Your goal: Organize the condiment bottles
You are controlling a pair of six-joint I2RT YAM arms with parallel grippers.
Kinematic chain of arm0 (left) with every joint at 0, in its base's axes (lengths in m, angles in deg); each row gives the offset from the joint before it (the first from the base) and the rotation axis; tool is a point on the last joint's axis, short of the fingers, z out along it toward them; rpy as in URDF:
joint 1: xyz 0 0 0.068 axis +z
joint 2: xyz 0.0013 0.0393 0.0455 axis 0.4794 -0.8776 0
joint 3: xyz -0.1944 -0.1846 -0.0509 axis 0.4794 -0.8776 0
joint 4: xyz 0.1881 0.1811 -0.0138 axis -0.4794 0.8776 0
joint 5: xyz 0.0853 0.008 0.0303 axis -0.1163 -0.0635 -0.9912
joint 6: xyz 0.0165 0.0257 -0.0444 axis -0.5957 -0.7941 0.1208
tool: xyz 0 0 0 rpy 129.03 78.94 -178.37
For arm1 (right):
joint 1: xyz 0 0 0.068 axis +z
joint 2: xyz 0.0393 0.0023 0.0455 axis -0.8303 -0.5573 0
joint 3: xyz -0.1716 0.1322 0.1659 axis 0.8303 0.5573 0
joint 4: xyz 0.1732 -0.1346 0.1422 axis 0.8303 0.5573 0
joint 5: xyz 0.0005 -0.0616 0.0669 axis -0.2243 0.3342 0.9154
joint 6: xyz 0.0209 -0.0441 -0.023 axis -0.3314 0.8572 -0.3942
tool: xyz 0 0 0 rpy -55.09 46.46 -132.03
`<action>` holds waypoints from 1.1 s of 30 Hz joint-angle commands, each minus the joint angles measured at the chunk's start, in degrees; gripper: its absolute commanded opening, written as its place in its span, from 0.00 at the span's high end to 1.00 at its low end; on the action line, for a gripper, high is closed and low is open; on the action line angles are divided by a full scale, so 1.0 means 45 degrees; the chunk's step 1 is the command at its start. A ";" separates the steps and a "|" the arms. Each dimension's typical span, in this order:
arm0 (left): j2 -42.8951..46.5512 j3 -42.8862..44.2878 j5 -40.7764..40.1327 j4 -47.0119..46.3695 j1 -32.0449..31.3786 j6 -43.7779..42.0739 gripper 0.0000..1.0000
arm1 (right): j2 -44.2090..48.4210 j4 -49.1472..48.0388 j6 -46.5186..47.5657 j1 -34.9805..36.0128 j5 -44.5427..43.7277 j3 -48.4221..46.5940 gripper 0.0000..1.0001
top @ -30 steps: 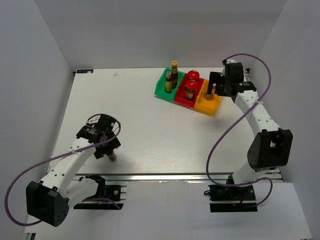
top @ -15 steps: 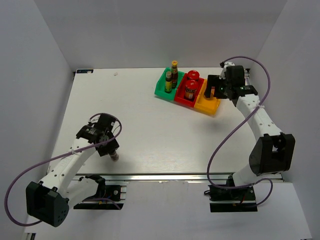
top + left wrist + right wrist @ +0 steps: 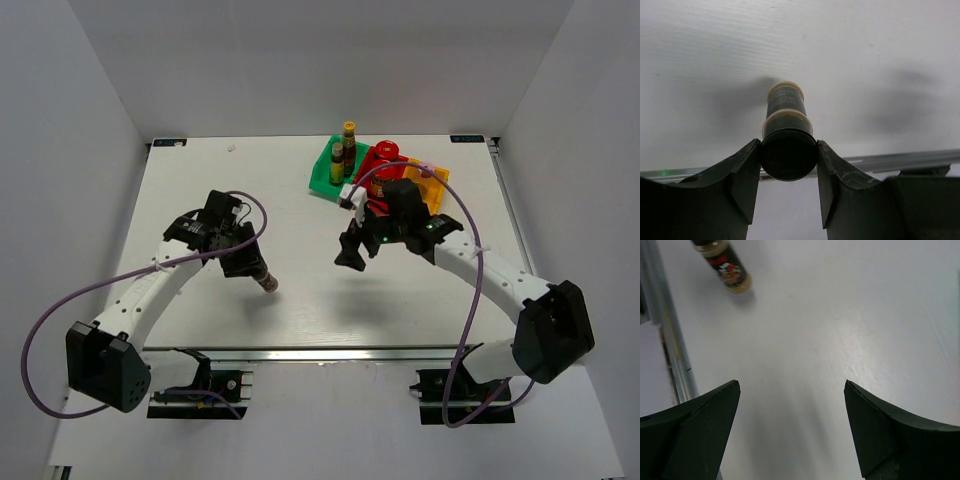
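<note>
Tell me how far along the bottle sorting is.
Done: two yellow-capped bottles stand in the green bin, and a red-lidded jar shows in the red bin. In hand: the left gripper is shut on a small dark bottle, tilted over the table. Left: binning it; the right gripper is open and empty, its arm hiding part of the yellow bin.

No words can be read. The print on the small bottle (image 3: 785, 107) is too tiny and blurry.
</note>
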State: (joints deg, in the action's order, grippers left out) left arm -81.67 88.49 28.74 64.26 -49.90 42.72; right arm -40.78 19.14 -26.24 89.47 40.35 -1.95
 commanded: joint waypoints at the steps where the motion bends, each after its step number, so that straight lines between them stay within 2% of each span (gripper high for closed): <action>1: 0.0032 0.0605 0.2133 -0.0381 -0.0295 -0.1026 0.94 | 0.0387 -0.1572 0.1097 0.0615 0.2395 0.0505 0.11; 3: 0.0051 0.0762 0.2506 -0.0732 -0.0471 -0.1242 0.94 | 0.0407 -0.2783 0.0766 0.0948 0.3506 0.0933 0.11; 7: 0.0012 0.0801 0.3968 -0.1533 -0.0939 -0.1496 0.94 | 0.0173 -0.5281 -0.0131 0.1924 0.4273 0.1657 0.11; 9: -0.0085 0.0918 0.4031 -0.1788 -0.1135 -0.1497 0.95 | -0.0177 -0.6722 -0.0775 0.2101 0.4333 0.1853 0.11; 15: -0.0163 0.1211 0.3855 -0.2120 -0.1585 -0.1399 0.95 | -0.1036 -0.8739 -0.1950 0.2726 0.3728 0.2010 0.11; 20: -0.0203 0.1114 0.3953 -0.2510 -0.1663 -0.1302 0.95 | -0.1838 -0.8002 -0.1853 0.2922 0.3513 0.1289 0.11; 26: -0.0319 0.1250 0.3875 -0.2472 -0.1741 -0.1398 0.95 | -0.2268 -0.7748 -0.1755 0.2981 0.3200 0.1171 0.15; 33: -0.0612 0.1309 0.3797 -0.2472 -0.1956 -0.1438 0.94 | -0.2679 -0.8292 -0.2165 0.3098 0.3161 0.0975 0.19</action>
State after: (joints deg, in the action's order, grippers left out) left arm -84.60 91.97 44.91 54.21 -58.14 36.86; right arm -52.37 -14.91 -35.07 102.78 54.73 4.54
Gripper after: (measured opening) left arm 0.542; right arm 0.810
